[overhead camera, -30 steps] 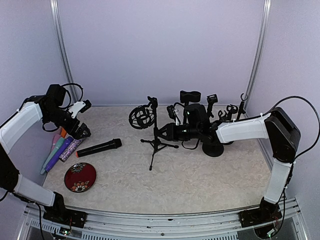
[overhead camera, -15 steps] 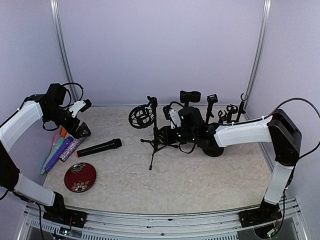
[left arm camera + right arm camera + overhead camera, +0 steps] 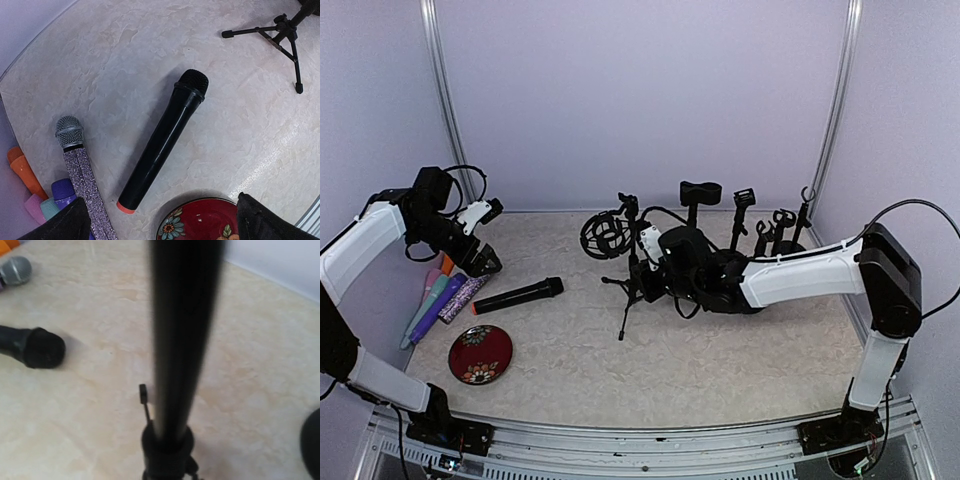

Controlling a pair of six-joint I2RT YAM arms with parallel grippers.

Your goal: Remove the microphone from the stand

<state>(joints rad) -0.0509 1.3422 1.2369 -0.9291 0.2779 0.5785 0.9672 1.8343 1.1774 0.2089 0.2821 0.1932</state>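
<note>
Near the front left corner of the table (image 3: 720,360) lay a red patterned plate (image 3: 480,354), with nothing on it. Just beyond it the black microphone (image 3: 162,145) lay flat on the table, off any stand. Its orange-tipped tail pointed toward the left edge and its mesh head pointed toward the middle of the table. Beside it, closer to the left edge, lay a glittery purple microphone (image 3: 82,170), with several orange, pink and purple handles (image 3: 25,172) bunched against that edge. The left gripper (image 3: 485,263) hung above this group with its fingers spread wide apart, holding nothing and touching nothing. Further in, about the middle of the table, stood the tripod stand (image 3: 184,330). Its legs were splayed on the surface, and a round shock mount (image 3: 603,235) hung beside its top. The microphone's head lay well short of the nearest leg. The right gripper (image 3: 640,265) reached in from the right side and met the stand's upright pole low down, just above the legs. In the wrist view the pole ran blurred straight through the centre and the fingers themselves could not be seen, so the gripper only appeared to be clamped around the pole. Beyond the right arm, along the far edge toward the right corner, stood a cluster of other black stands (image 3: 744,210), upright and well apart from the microphone.
</note>
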